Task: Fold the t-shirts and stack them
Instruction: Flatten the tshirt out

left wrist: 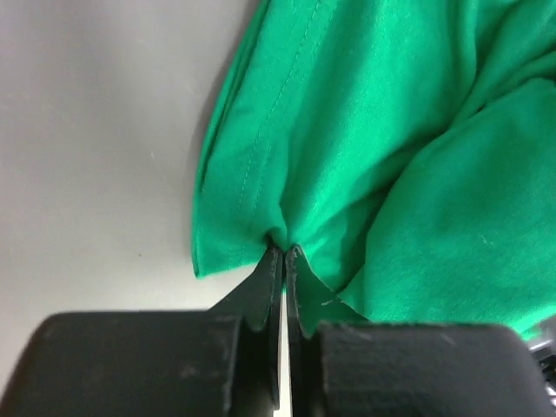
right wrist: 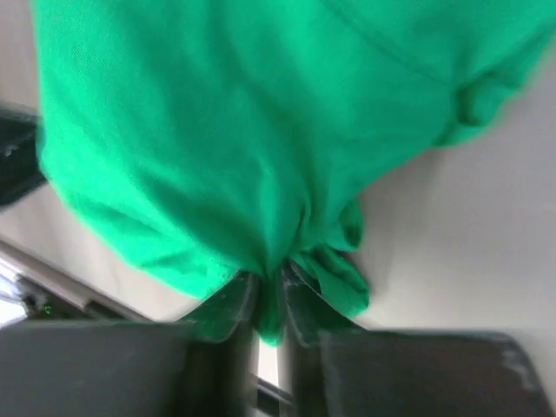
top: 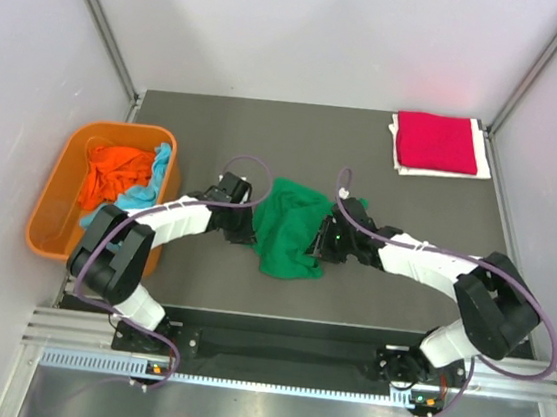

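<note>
The green t-shirt [top: 291,232] lies crumpled at the middle of the worktop [top: 217,131], the left fingers [left wrist: 268,282] pressed together on a thin hem edge and the right fingers [right wrist: 228,306] pinching a small wad, so a hard outward pull may slip either grip.

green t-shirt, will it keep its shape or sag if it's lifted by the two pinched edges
Probably floppy: the green t-shirt lies crumpled and puckers where the left end effector pinches it. Likely to sag between that and the right end effector. It looks thin, so probably light.
</note>
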{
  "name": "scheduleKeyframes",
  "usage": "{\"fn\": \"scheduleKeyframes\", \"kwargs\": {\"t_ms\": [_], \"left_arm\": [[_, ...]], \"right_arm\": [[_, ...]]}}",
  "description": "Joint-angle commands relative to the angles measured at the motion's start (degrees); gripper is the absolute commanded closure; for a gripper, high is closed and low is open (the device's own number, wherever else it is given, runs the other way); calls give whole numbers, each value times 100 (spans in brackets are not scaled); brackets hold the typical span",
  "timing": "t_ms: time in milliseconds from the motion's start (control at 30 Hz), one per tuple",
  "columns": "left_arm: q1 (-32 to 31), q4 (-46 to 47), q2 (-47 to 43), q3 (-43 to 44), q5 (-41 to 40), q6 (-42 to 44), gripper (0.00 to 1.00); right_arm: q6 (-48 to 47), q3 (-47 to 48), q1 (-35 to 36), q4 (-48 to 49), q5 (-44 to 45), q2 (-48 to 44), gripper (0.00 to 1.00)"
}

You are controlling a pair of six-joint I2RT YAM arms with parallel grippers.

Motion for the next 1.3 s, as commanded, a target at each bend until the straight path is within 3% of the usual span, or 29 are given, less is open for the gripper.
{"fn": "scheduleKeyframes", "kwargs": {"t_ms": [0, 100, 167, 300, 400, 567, 733, 1000, 1167, 1267], "left_arm": [[-13, -480, -236, 545, -374, 139, 100], [-22, -1543, -525, 2210, -1146, 456, 100], [-22, -1864, -824, 2829, -1465, 614, 100], [-22, -2497, -1203, 4016, -1941, 694, 100], [-31, -2910, -1414, 4360, -2125, 791, 100], [-31, -3184, -1782, 4047, -2047, 809, 100], [-31, -2841, -2082, 2685, -1792, 730, 100], [-31, -2568, -2320, 1559, -1879, 685, 100], [31, -2402, -1724, 1768, -2091, 835, 100], [329, -1998, -1126, 2118, -1679, 931, 100]], "right_arm": [[87, 735, -71, -648, 573, -257, 100], [-491, 1650, -588, -2411, 1591, -959, 100], [-721, 2360, -852, -2992, 2119, -1312, 100], [-1274, 3041, -1617, -3929, 2395, -2174, 100], [-1582, 3138, -2197, -4333, 2351, -2587, 100], [-1672, 2744, -2444, -4808, 2246, -2931, 100], [-1628, 2110, -2698, -4862, 2632, -3063, 100], [-1531, 1689, -2822, -4660, 2061, -2896, 95], [-1601, 1459, -2963, -4010, 1956, -2187, 92], [-1706, 1871, -3261, -3641, 1589, -1353, 92]]}}
